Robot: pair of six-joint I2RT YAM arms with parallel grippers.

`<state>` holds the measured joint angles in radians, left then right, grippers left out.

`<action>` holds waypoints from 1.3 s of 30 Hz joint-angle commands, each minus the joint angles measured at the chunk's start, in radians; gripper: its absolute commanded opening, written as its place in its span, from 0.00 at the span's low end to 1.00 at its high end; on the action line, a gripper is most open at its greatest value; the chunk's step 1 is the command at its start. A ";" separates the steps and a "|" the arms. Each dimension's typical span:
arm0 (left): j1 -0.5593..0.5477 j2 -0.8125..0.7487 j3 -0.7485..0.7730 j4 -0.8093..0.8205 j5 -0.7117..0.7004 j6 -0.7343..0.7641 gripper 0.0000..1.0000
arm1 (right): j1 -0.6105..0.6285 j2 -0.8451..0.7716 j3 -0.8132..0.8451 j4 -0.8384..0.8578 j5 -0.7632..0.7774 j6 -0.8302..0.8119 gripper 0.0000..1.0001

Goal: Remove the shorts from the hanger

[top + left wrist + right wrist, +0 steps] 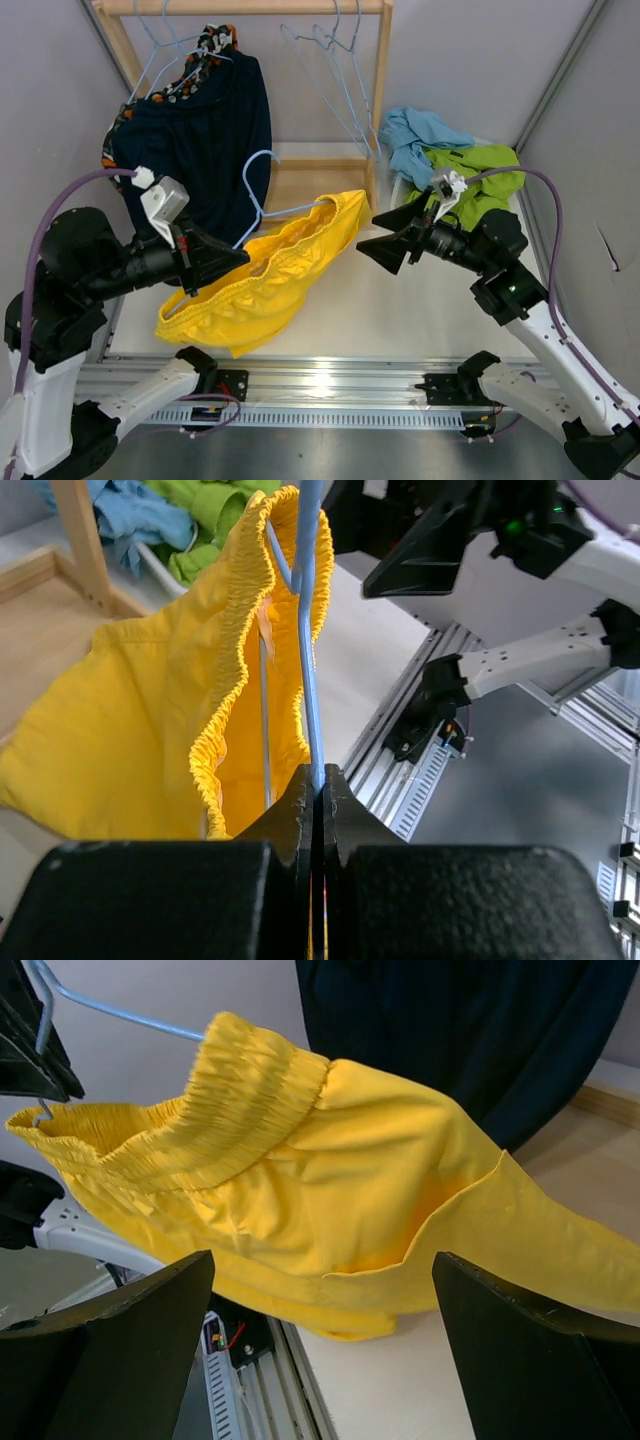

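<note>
A pair of yellow shorts [270,275] hangs by its elastic waistband on a light blue wire hanger [297,209], in the air above the table. My left gripper [235,258] is shut on the hanger's wire; in the left wrist view the wire [307,630] runs up out of the closed jaws [318,780] into the waistband [240,620]. To the right of the shorts, my right gripper [383,238] stands open, apart from them. In the right wrist view, the yellow cloth [330,1190] lies just ahead of its spread fingers [322,1260].
Dark navy shorts [205,130] and floral-print shorts [215,42] hang on the wooden rack [245,7] at back left, beside bare wire hangers [335,70]. Light blue shorts [415,135] and lime green shorts [480,170] lie piled at back right. A metal rail [330,385] runs along the near edge.
</note>
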<state>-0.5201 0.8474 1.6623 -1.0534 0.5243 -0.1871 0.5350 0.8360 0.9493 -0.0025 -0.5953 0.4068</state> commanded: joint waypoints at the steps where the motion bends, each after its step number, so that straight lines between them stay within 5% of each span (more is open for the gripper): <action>1: -0.014 -0.022 0.066 0.118 0.083 -0.049 0.00 | 0.051 0.024 0.051 0.047 0.049 -0.054 0.99; 13: -0.061 -0.021 0.136 0.139 0.114 -0.074 0.00 | 0.097 0.038 0.042 0.059 0.179 -0.102 1.00; 21: -0.061 -0.027 0.117 0.196 0.197 -0.109 0.00 | 0.098 0.097 -0.004 0.254 0.190 -0.017 0.98; 22: -0.061 -0.027 0.110 0.197 0.204 -0.112 0.00 | 0.100 0.107 -0.015 0.284 0.172 -0.001 0.90; 23: -0.061 -0.033 0.096 0.207 0.207 -0.118 0.00 | 0.102 0.130 -0.015 0.341 0.161 0.007 0.48; 25: -0.061 -0.034 0.083 0.227 0.220 -0.124 0.00 | 0.103 0.153 -0.012 0.380 0.152 0.023 0.10; 26: -0.061 -0.037 0.064 0.231 0.232 -0.129 0.00 | 0.103 0.164 -0.003 0.400 0.157 0.027 0.00; 32: -0.061 -0.065 -0.024 0.237 0.244 -0.132 0.00 | 0.082 0.169 0.104 0.299 0.262 -0.069 0.00; 39: -0.061 -0.108 -0.116 0.193 0.218 -0.109 0.00 | -0.156 0.157 0.224 0.242 0.183 -0.040 0.00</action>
<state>-0.5739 0.7689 1.5505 -0.8631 0.7158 -0.2863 0.4744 1.0172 1.1038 0.2127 -0.4416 0.3733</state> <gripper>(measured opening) 0.024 0.022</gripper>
